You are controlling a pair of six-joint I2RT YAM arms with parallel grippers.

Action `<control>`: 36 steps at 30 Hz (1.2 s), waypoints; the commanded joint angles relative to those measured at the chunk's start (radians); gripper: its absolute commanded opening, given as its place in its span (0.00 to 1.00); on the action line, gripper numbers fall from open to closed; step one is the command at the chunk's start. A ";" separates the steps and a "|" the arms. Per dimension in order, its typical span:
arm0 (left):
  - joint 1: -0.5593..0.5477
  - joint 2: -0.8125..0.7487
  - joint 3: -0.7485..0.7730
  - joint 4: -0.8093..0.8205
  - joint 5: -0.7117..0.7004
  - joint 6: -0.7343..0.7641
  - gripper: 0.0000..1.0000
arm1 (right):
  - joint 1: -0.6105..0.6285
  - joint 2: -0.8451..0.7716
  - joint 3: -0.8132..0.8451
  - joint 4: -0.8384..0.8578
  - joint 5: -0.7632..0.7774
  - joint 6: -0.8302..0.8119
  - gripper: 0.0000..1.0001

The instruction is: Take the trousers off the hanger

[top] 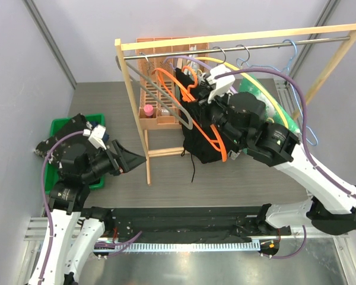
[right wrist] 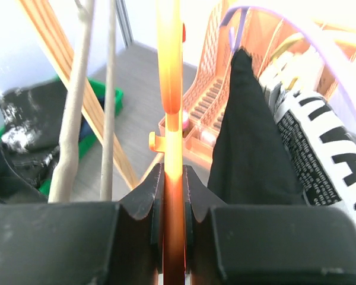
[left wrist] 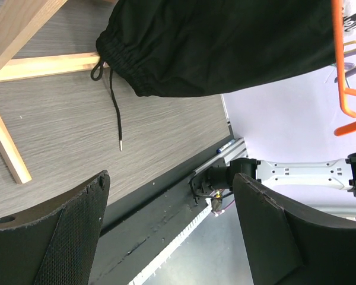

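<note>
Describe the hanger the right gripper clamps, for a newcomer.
Find the wooden rack; hangers hang from its metal rail. Take the orange hanger pinched by the right gripper, black garment draped on it. Beside it hang a grey hanger, yellow hanger and blue hanger.

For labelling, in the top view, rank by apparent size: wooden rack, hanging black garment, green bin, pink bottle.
wooden rack
black garment
green bin, largely hidden by the arm, so unsure against the garment
pink bottle

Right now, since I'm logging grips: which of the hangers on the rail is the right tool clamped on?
The orange hanger, pinched in the shut right tool. The grey hanger, yellow hanger and blue hanger hang free of it.
</note>
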 commanded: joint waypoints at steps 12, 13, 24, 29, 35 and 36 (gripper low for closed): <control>-0.005 0.029 0.093 0.005 0.037 0.037 0.85 | 0.000 -0.066 -0.255 0.703 0.034 -0.117 0.01; -0.005 0.029 0.098 0.005 0.036 0.037 0.85 | 0.000 -0.063 -0.283 0.735 0.033 -0.126 0.01; -0.005 0.034 0.132 -0.026 0.039 0.078 0.86 | 0.000 0.000 -0.400 1.119 0.013 -0.218 0.01; -0.005 0.034 0.127 -0.035 0.043 0.086 0.86 | -0.008 0.055 -0.383 1.176 0.022 -0.230 0.01; -0.005 0.029 0.124 -0.041 0.045 0.083 0.87 | -0.020 0.101 -0.389 1.252 0.042 -0.229 0.01; -0.005 0.029 0.118 -0.041 0.045 0.083 0.87 | -0.025 0.106 -0.387 1.262 0.040 -0.226 0.01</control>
